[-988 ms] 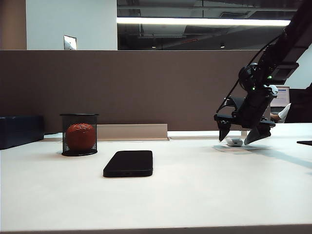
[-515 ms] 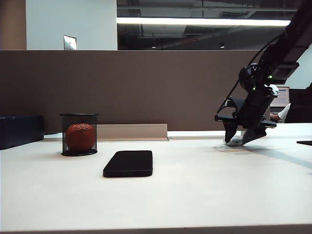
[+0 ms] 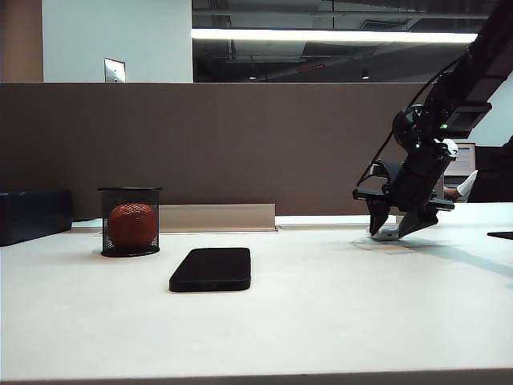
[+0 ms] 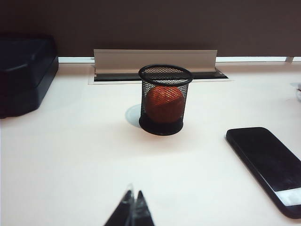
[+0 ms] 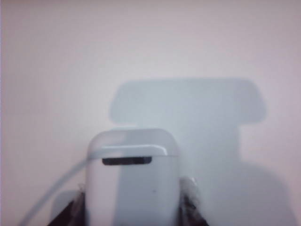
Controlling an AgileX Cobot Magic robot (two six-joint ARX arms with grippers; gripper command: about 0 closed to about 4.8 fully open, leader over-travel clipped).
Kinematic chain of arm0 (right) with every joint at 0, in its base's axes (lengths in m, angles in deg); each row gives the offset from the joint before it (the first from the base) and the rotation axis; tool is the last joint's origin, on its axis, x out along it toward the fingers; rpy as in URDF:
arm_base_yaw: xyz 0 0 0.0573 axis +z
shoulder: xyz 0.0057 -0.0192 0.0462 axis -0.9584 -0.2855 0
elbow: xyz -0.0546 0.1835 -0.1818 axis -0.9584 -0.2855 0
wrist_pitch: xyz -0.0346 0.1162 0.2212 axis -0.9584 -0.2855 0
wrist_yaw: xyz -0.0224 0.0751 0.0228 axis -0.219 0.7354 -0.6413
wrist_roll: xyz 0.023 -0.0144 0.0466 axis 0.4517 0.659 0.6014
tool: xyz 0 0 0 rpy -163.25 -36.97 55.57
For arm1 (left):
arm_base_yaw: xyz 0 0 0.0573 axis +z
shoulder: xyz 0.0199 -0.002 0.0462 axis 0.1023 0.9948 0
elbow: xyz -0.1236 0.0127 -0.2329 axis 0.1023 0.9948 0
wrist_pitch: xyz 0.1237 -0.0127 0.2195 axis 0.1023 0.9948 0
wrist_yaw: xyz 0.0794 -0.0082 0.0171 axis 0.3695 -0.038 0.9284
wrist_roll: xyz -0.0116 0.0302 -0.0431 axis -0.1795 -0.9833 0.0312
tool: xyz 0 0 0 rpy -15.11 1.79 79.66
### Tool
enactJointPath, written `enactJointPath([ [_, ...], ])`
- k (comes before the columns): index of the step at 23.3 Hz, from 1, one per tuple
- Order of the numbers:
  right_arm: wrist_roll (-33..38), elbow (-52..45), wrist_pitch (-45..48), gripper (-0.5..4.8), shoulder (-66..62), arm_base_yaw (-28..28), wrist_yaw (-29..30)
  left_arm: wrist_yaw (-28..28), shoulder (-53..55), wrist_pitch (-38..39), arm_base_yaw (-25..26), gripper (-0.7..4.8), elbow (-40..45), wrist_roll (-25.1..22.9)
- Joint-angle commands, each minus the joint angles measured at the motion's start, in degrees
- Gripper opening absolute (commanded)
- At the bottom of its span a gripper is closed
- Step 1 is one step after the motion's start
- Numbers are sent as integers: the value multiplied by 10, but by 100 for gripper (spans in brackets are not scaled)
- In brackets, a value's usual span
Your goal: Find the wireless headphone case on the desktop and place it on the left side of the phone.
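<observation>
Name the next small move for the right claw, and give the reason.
Probably lift straight up a little. The right claw has its fingers against both sides of the wireless headphone case, which sits low at the desktop, far right of the phone. Raising it first should keep it from dragging on the way over. The left claw stays back, shut.

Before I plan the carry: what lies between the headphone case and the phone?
Exterior view: only bare desktop between headphone case, in the right gripper, and phone.
</observation>
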Motion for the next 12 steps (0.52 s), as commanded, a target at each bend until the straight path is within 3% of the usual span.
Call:
enactJointPath([
  [1, 1, 13, -21, 237, 3, 0, 1, 0, 0, -8, -1, -5, -1, -4],
  [12, 1, 113, -136, 237, 4, -1, 5, 0, 0, -8, -1, -5, -1, -4],
])
